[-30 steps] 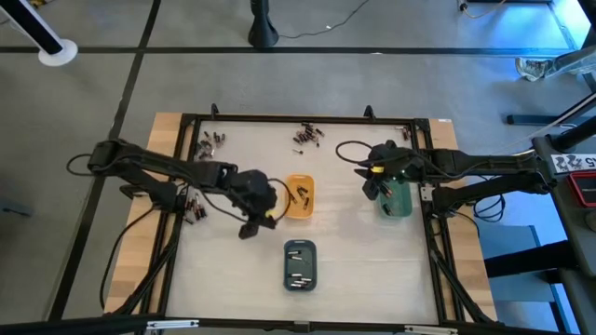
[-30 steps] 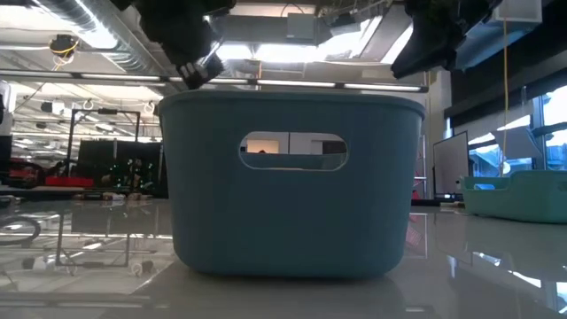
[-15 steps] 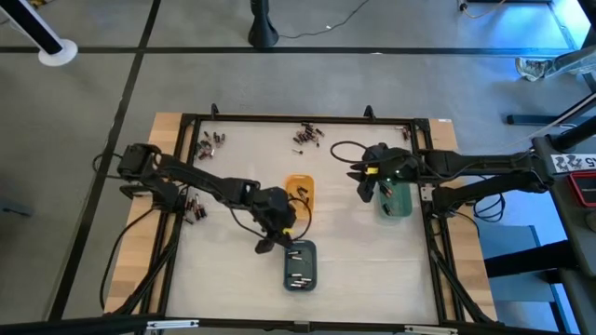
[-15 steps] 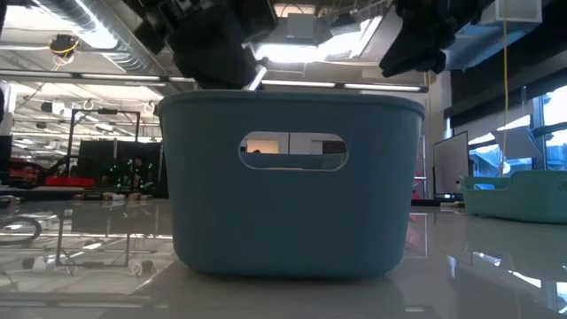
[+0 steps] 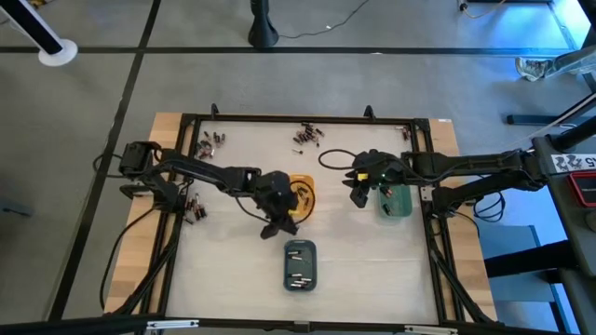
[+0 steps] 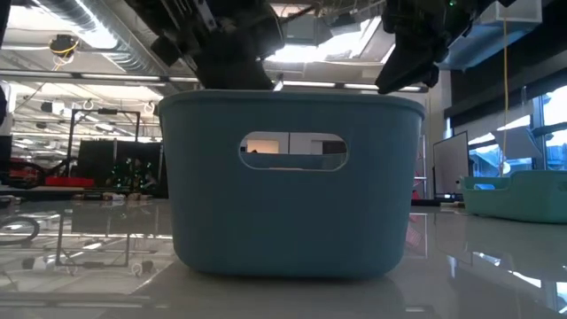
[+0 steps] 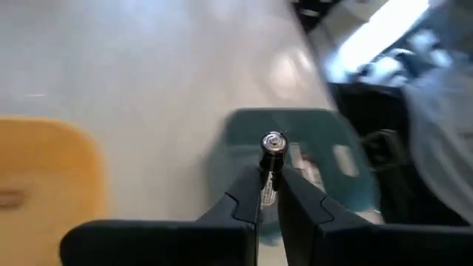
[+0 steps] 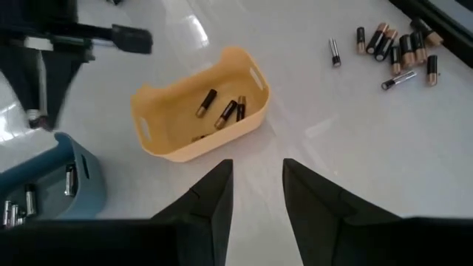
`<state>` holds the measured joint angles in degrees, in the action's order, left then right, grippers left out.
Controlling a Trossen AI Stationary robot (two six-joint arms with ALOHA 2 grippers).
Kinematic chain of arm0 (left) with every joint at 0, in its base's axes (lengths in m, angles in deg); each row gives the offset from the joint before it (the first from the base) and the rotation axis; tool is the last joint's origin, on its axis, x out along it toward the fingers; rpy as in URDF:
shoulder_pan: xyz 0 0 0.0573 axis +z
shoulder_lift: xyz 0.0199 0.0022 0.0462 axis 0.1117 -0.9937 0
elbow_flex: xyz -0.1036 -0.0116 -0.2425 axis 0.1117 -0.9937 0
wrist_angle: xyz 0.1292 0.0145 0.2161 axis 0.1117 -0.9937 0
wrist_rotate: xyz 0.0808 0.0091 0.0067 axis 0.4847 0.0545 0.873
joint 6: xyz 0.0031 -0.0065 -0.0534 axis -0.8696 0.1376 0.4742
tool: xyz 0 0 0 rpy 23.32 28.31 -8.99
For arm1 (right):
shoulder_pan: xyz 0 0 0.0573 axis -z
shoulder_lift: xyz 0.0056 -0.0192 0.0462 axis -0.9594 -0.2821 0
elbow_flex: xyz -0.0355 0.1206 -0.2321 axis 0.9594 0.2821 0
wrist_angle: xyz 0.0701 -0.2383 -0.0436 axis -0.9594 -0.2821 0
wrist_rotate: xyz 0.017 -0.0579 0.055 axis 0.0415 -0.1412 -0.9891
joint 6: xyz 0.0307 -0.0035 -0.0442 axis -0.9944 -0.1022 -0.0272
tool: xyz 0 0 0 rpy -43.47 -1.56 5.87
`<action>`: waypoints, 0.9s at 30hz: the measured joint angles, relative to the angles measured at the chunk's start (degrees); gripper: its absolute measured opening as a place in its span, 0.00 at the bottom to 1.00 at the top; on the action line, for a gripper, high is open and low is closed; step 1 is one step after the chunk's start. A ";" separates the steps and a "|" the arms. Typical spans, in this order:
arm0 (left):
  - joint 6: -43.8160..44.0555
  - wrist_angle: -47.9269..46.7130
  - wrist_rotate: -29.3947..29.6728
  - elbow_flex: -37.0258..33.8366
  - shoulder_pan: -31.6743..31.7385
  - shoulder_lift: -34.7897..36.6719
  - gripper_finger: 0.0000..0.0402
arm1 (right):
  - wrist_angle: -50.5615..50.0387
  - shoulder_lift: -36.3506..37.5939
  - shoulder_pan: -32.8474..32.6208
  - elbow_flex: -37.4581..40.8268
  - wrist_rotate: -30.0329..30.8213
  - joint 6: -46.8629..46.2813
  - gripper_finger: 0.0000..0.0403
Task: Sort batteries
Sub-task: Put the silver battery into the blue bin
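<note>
Sorting's partway: the left gripper, jaws clamped on a battery, hovers by the blue tray; right gripper empty, jaws apart; loose batteries remain on the desk.

High view: straight down over the whole table.
Low view: table level, close against the blue tray.
Left wrist: looks down on that tray.
Right wrist: looks down on the orange tray and the blue one.
</note>
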<state>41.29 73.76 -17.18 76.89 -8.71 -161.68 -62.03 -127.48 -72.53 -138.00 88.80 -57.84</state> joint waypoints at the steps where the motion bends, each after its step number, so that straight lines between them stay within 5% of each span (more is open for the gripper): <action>1: -0.07 0.04 -1.48 0.02 -0.63 0.00 0.05 | -0.08 0.00 0.00 0.00 0.00 0.02 0.30; 19: 2.50 7.63 -2.74 0.02 -6.22 -6.36 0.06 | 0.42 0.02 0.07 0.00 2.99 3.50 0.30; 27: 2.29 7.20 -2.76 0.02 -5.85 -6.36 0.19 | 0.42 0.04 0.07 0.00 2.99 3.50 0.30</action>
<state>43.58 80.97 -19.95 76.92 -14.55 -168.04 -61.62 -127.45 -72.46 -138.00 91.79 -54.35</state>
